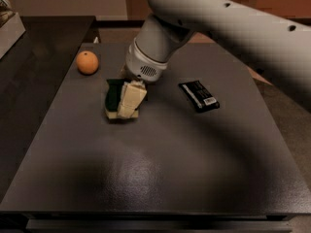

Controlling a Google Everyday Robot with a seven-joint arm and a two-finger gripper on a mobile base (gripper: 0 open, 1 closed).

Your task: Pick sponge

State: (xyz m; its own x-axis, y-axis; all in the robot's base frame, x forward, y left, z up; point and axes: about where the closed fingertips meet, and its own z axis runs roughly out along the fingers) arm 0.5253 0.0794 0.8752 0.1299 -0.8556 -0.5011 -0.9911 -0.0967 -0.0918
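Note:
The sponge has a dark green top over a pale yellow base and sits left of the table's middle. My gripper comes down from the big white arm and is shut on the sponge's right side. One cream finger lies across the sponge. The sponge looks tilted and slightly raised off the dark table. The wrist hides the far side of the gripper.
An orange round fruit lies at the back left of the table. A black flat packet with a white label lies to the right of the gripper. A pale box stands on the dark counter at far left.

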